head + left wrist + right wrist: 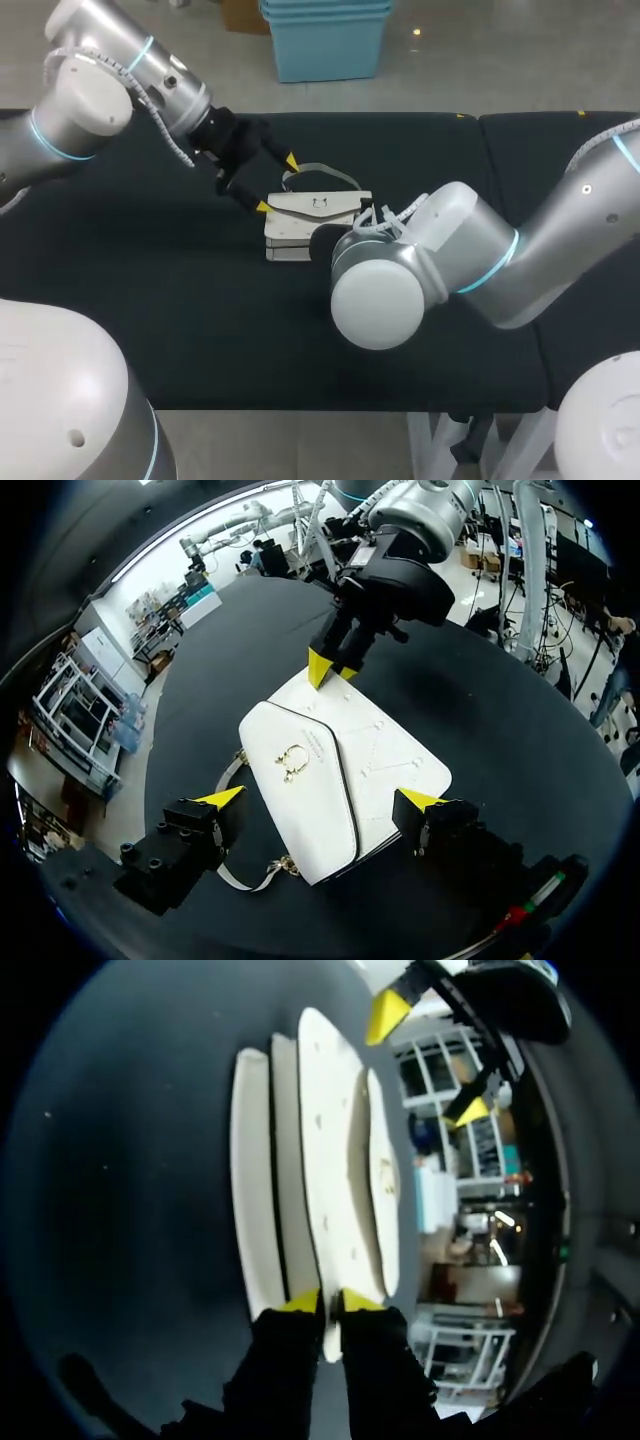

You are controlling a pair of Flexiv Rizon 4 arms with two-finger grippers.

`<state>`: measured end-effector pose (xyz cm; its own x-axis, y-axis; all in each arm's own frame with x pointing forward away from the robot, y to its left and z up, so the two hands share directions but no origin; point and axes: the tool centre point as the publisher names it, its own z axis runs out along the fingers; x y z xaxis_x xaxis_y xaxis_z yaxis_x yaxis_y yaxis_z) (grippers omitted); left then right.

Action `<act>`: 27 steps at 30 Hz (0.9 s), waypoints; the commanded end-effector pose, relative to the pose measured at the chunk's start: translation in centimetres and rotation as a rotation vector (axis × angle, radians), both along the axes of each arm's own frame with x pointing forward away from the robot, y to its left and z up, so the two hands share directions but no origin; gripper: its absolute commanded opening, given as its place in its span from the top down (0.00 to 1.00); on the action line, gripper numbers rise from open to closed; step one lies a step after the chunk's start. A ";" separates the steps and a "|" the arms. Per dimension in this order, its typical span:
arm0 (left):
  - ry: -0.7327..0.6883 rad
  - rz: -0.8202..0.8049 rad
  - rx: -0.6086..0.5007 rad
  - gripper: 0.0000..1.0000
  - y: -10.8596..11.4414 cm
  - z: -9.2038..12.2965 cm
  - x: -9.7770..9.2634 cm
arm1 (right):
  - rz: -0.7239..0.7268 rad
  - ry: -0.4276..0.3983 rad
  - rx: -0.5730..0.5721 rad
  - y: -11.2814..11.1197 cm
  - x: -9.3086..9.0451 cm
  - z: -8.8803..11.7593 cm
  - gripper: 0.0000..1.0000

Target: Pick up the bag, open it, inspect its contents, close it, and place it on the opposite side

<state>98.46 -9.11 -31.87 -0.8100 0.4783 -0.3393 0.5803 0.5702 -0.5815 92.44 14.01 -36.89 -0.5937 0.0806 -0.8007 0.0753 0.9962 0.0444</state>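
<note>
A white flap bag [318, 212] with a gold clasp lies flat mid-table, its grey strap [322, 172] looped behind it. My left gripper [276, 184] hovers over the bag's left end, open. In the left wrist view the bag [345, 780] lies under and between the wide-apart fingers of the left gripper [320, 800], apart from both. My right gripper [331, 667] is at the bag's right end. In the right wrist view the right gripper [328, 1305] is shut on the thin edge of one layer of the bag [325, 1160]. In the head view my right arm's wrist hides those fingers.
The black padded table top [150, 300] spreads wide to the left and front of the bag. A seam [478, 180] splits it from a second pad at the right. My right arm's bulky wrist [385, 290] hangs over the front middle.
</note>
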 end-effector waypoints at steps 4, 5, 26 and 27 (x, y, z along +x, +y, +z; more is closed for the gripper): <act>-0.059 0.005 -0.034 0.00 -0.1 0.1 -0.2 | 0.011 -0.116 0.010 -0.1 -0.8 -0.7 1.00; -0.086 0.011 -0.040 0.00 -0.1 0.1 -0.3 | 0.007 -0.117 0.009 0.0 -1.0 -0.8 1.00; -0.331 -0.050 -0.160 0.00 -1.6 -1.4 -1.9 | -0.022 -0.105 0.021 0.2 -1.5 -0.8 1.00; -0.334 -0.051 -0.156 0.00 -1.7 -1.6 -1.9 | -0.022 -0.105 0.021 0.2 -1.5 -0.8 1.00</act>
<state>96.42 -10.39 -32.77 -0.6225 0.4507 -0.6398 0.7769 0.4550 -0.4353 91.09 14.37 -37.28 -0.5907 0.1133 -0.7989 0.1011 0.9927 0.0661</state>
